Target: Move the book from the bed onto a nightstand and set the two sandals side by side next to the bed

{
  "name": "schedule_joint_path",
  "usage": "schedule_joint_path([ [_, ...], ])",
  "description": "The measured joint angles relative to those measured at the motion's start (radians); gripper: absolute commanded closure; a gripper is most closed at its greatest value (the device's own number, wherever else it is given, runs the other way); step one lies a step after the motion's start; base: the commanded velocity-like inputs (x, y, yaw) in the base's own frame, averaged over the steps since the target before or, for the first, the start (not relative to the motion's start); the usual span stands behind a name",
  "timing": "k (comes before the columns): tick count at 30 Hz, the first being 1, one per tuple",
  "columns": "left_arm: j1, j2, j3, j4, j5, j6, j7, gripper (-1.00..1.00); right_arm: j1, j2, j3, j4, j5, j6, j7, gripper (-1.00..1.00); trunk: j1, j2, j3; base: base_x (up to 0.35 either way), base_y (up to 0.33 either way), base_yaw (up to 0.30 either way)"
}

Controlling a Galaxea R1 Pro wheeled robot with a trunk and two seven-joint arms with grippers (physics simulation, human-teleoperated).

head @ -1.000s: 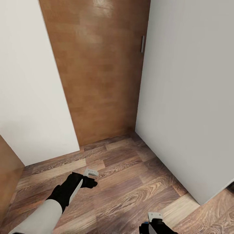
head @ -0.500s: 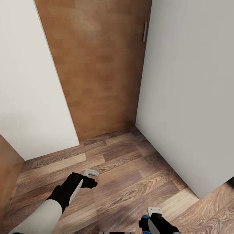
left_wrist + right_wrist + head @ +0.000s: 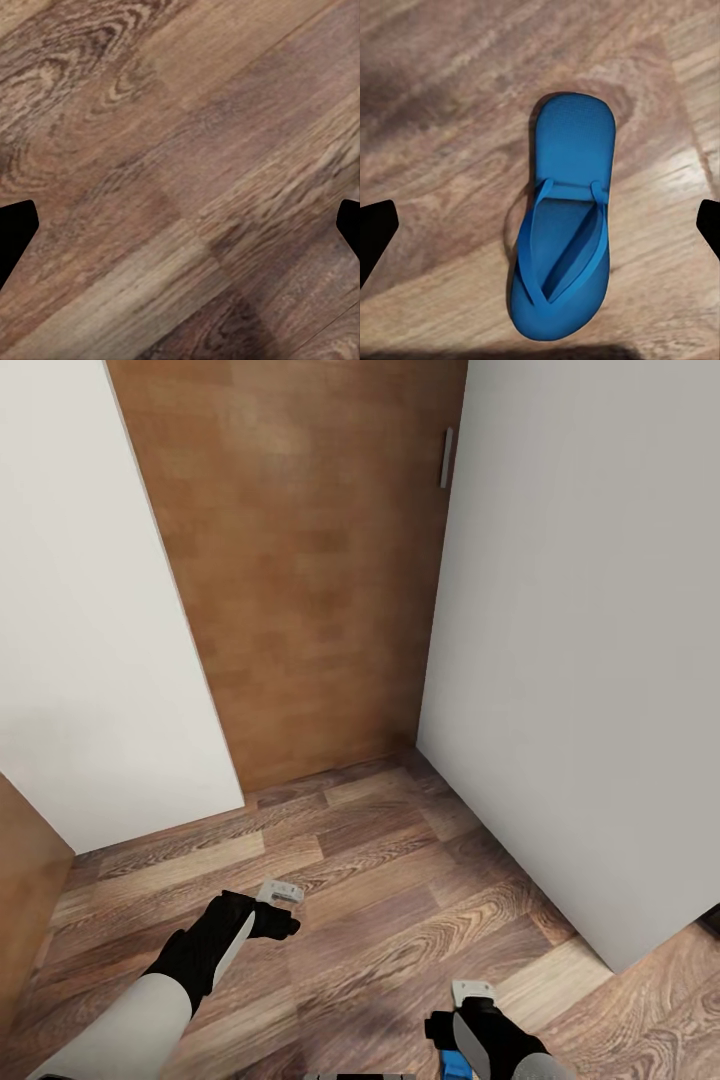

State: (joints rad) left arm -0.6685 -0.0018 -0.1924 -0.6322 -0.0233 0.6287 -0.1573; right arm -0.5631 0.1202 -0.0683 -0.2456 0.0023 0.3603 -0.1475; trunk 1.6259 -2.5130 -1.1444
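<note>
So the robot's parked in a tight corner: white walls (image 3: 590,660) on both sides, a brown wooden door (image 3: 300,560) straight ahead, plank floor (image 3: 400,900) underneath. No bed or nightstand around here, no book either.

What it does have lined up is one blue sandal (image 3: 562,217). It's lying flat on the floor, strap side up, right under the right gripper (image 3: 472,992), whose jaws are spread wide with nothing between them. You can spot a sliver of that blue next to the wrist in the head view too.

The left gripper (image 3: 280,891) hangs over bare planks, jaws also released and empty.

My guess: this is the sandal-fetching step, barely started. Next it'd need to drop the right arm straight down and pinch the sandal, probably across the sole edge or strap, since it sits flat and thin.
</note>
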Motion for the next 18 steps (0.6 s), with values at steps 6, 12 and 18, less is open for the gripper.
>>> schedule_joint_path([
  [6,0.000,0.000,0.000,0.000,0.000,-0.001,0.000,-1.00,-0.017,0.000,0.000,0.000,0.000,0.031,0.000,-1.00,0.001,0.000,-0.008,0.000,0.000,0.000],
  [12,0.000,0.000,0.000,0.000,0.000,-0.001,0.000,-1.00,-0.030,0.000,0.000,-0.001,-0.001,0.040,0.000,-1.00,0.004,-0.002,-0.031,0.000,0.000,0.000],
  [18,0.000,-0.002,-0.001,0.000,0.000,-0.007,0.000,-1.00,-0.037,0.000,0.000,-0.001,-0.002,0.043,0.000,-1.00,0.005,-0.003,-0.046,0.000,0.000,0.000],
])
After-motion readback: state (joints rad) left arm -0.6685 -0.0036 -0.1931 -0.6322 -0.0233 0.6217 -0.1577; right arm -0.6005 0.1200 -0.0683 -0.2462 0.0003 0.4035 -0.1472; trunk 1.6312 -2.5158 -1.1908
